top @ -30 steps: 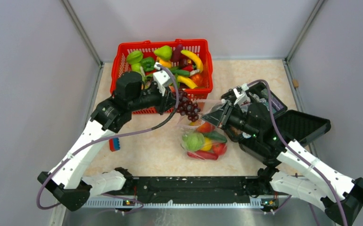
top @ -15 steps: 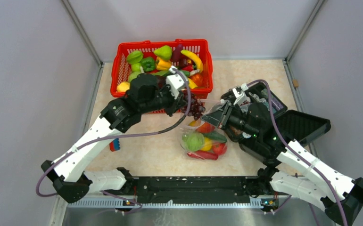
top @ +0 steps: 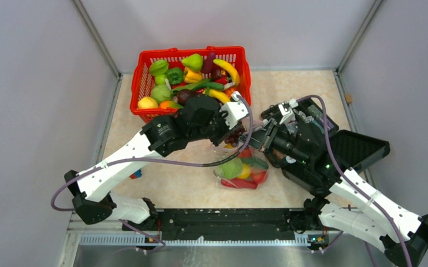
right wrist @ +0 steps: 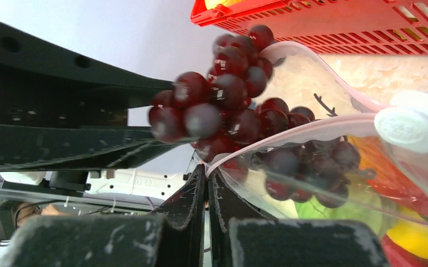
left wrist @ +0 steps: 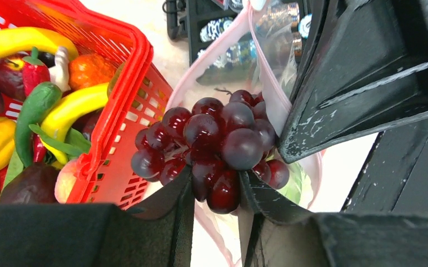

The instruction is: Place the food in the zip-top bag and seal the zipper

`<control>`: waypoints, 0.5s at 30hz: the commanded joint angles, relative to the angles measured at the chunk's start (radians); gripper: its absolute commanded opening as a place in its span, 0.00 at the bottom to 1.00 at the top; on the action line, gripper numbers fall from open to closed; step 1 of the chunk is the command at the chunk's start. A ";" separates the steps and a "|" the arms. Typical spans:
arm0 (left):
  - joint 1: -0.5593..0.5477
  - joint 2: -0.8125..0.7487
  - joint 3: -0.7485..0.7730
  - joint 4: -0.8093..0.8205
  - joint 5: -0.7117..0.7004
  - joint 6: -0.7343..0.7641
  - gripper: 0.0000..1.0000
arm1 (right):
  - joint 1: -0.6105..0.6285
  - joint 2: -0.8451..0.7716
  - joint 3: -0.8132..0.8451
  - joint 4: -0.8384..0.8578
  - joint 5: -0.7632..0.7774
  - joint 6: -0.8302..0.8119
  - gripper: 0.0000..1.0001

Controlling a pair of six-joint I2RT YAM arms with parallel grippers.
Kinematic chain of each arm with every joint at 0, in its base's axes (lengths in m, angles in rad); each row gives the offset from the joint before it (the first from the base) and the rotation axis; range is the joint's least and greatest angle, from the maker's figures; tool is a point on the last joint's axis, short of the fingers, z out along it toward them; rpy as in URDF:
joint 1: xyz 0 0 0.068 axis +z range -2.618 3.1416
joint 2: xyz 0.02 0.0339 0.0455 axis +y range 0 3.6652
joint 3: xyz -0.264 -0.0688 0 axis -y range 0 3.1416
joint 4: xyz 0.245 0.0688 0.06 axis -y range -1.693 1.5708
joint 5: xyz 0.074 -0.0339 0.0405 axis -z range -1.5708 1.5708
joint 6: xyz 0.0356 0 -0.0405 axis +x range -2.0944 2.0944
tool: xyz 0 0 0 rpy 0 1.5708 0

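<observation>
A bunch of dark purple grapes [left wrist: 217,139] sits between my left gripper's [left wrist: 216,192] fingers, right over the open mouth of the zip-top bag [top: 239,169]. My left gripper [top: 235,133] is partly open around the grapes. My right gripper [right wrist: 208,173] is shut on the bag's rim, holding the pinkish zipper [right wrist: 312,125] strip up; its white slider [right wrist: 406,128] shows at the right. In the right wrist view the grapes [right wrist: 223,100] hang partly past the rim. A green cabbage [top: 231,167], a red tomato [top: 258,176] and a red chili [top: 239,183] lie inside the bag.
The red lattice basket [top: 145,58] with more toy fruit and vegetables stands just behind the left arm. A black hinged case [top: 359,150] lies open under the right arm. Grey walls close in the table on three sides.
My left arm has swung right from the basket's front, carrying the grapes over to the bag's mouth. The right gripper has kept its hold on the bag's rim.
</observation>
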 commanded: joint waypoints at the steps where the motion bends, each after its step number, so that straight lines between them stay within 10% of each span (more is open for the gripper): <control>1: -0.011 0.026 0.038 -0.035 -0.003 0.011 0.35 | 0.010 -0.040 0.004 0.093 0.021 0.000 0.00; 15: -0.011 -0.214 -0.134 0.247 -0.059 -0.037 0.91 | 0.010 -0.040 -0.010 0.073 0.034 -0.003 0.00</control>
